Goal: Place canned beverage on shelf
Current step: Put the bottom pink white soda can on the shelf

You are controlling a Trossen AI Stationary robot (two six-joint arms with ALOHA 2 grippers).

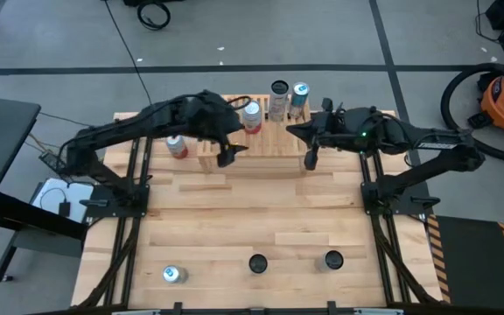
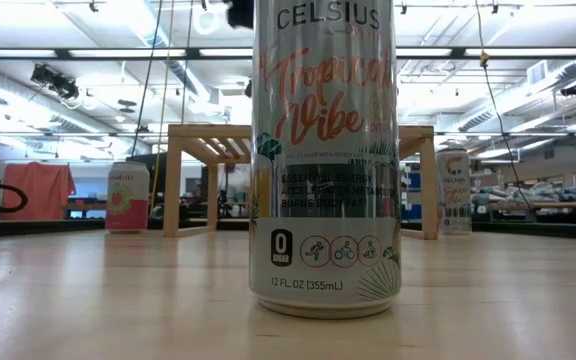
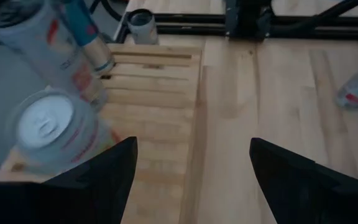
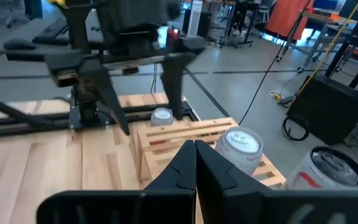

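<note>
The light wooden shelf (image 1: 256, 157) stands at the table's far side; its slatted top (image 3: 157, 93) fills the left part of the left wrist view. A red-and-white can (image 1: 252, 115) and two more cans (image 1: 278, 96) (image 1: 300, 94) stand at the shelf's far edge. A pink can (image 1: 176, 146) stands on the table left of the shelf. My left gripper (image 1: 230, 153) hovers open over the shelf's left part, nothing between its fingers (image 3: 98, 180). My right gripper (image 1: 311, 157) is shut and empty over the shelf's right end (image 4: 195, 162).
Three cans stand along the table's near edge (image 1: 174, 275) (image 1: 258, 262) (image 1: 332, 260); the middle one (image 2: 326, 160) fills the low view and hides much of the shelf (image 2: 193, 170). A white can (image 2: 454, 190) stands right of the shelf. Bare wood lies between shelf and near cans.
</note>
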